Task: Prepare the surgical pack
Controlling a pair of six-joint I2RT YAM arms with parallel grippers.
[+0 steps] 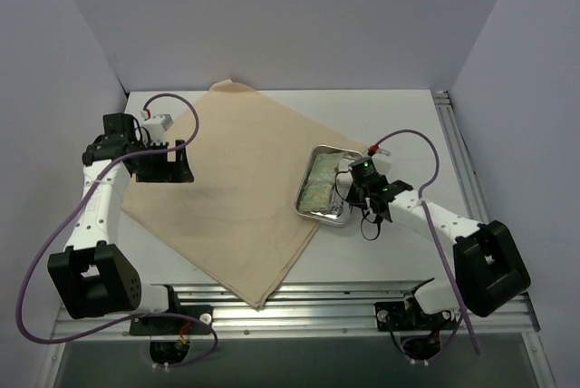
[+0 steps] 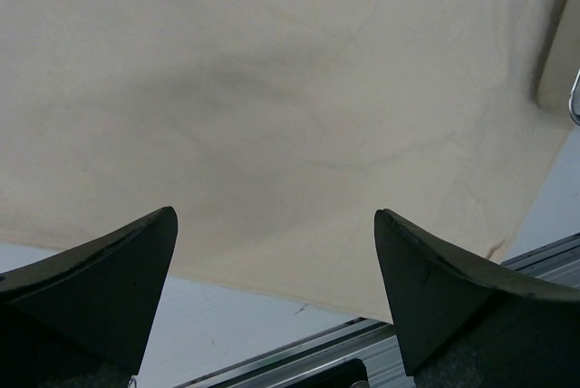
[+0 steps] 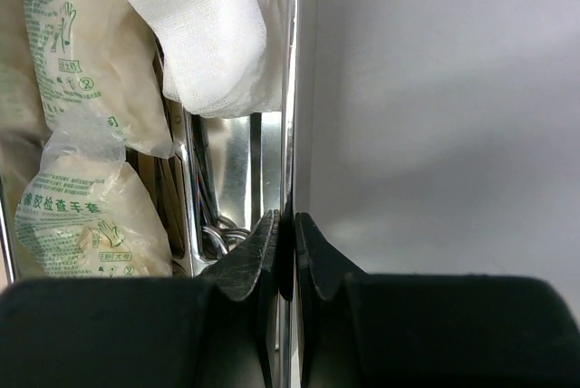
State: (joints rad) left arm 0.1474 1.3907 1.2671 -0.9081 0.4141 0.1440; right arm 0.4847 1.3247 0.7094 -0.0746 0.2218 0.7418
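While my right gripper [image 3: 286,236] pinches the rim of the steel tray [image 3: 292,62], gauze [image 3: 208,25] and green-printed packets [image 3: 82,71] inside, my left gripper [image 2: 274,214] hangs wide open over the tan cloth [image 2: 272,89].

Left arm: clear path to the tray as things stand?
Probably yes: the left gripper is open, and only flat cloth lies between it and the tray. The right gripper pinches the tray's right rim, leaving the left side free. Long stretch, though.

Noting cloth sheet [image 1: 227,198] lying matt, softly creased; steel tray [image 3: 292,62] gleaming mirror-smooth; packets [image 3: 82,62] showing crinkly glossy plastic; gauze [image 3: 208,25] looking woven, fluffy; counter [image 3: 435,89] reading smooth, matt.
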